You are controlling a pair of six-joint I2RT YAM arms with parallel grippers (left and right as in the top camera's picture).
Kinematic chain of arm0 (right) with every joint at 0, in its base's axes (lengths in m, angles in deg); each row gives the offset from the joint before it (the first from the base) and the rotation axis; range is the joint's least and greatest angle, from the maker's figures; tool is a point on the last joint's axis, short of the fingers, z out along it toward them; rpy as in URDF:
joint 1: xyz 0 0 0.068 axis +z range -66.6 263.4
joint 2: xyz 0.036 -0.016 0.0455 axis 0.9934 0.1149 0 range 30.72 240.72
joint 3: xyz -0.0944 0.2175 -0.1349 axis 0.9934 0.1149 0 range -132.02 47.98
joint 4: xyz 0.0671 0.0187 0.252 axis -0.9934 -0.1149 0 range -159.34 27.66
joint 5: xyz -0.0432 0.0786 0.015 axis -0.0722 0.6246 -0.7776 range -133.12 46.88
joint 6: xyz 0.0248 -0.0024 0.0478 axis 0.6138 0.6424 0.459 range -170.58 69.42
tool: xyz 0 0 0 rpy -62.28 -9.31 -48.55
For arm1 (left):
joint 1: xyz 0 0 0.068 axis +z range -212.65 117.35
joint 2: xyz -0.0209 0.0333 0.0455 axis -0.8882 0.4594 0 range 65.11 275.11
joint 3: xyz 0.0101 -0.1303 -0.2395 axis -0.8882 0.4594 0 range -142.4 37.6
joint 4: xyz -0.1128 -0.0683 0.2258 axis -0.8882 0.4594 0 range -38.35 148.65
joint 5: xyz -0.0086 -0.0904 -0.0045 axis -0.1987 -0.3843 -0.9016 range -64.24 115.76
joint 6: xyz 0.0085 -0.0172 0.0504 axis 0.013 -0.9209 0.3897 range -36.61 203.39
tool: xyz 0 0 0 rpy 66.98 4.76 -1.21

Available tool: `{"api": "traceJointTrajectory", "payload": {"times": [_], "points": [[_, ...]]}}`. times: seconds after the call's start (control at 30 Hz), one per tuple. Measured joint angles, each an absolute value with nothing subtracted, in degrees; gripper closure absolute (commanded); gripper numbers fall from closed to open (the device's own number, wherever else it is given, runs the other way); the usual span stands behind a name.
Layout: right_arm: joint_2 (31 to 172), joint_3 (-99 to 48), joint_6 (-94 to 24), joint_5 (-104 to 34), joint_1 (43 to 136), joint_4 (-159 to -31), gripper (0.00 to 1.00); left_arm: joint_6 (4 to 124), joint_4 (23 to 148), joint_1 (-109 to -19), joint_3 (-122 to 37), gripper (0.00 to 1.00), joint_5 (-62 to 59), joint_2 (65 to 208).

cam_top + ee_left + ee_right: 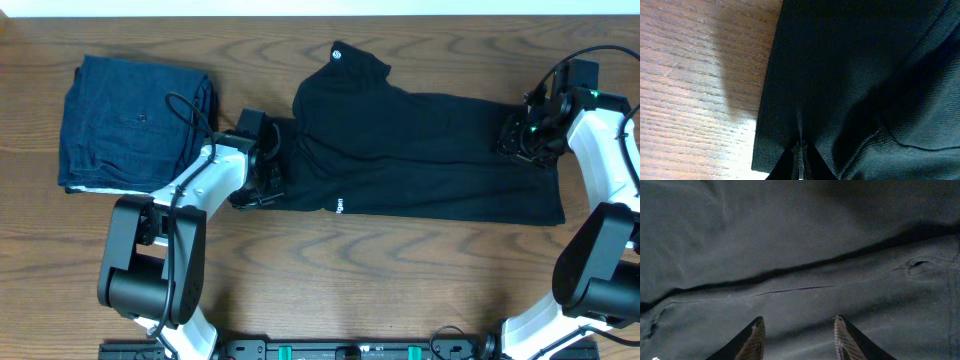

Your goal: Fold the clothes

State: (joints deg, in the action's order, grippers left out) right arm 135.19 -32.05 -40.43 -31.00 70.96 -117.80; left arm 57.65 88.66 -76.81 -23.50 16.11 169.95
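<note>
The black T-shirt (420, 150) lies across the middle of the wooden table, partly folded lengthwise, with a round neck label at the top and a small white logo near the lower edge. My left gripper (268, 175) is at the shirt's left edge, its fingers shut on the black fabric; the left wrist view shows the fingers (800, 162) pinched on the cloth (850, 75). My right gripper (525, 135) is over the shirt's right end, open, fingers (799, 330) apart above the fabric (790, 245) with a seam and fold running across.
A folded dark blue denim-like garment (135, 122) lies at the far left of the table. Bare wood table (400, 270) shows in front of the shirt. The arm bases stand at the front left and right.
</note>
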Motion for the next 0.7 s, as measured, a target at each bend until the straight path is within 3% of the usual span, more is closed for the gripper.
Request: {"api": "traceJointTrajectory", "payload": {"times": [0.7], "points": [[135.2, -28.9, -40.6, -31.1, 70.9, -115.8, 0.53, 57.7, 98.0, -76.8, -22.8, 0.94, 20.4, 170.2]]}}
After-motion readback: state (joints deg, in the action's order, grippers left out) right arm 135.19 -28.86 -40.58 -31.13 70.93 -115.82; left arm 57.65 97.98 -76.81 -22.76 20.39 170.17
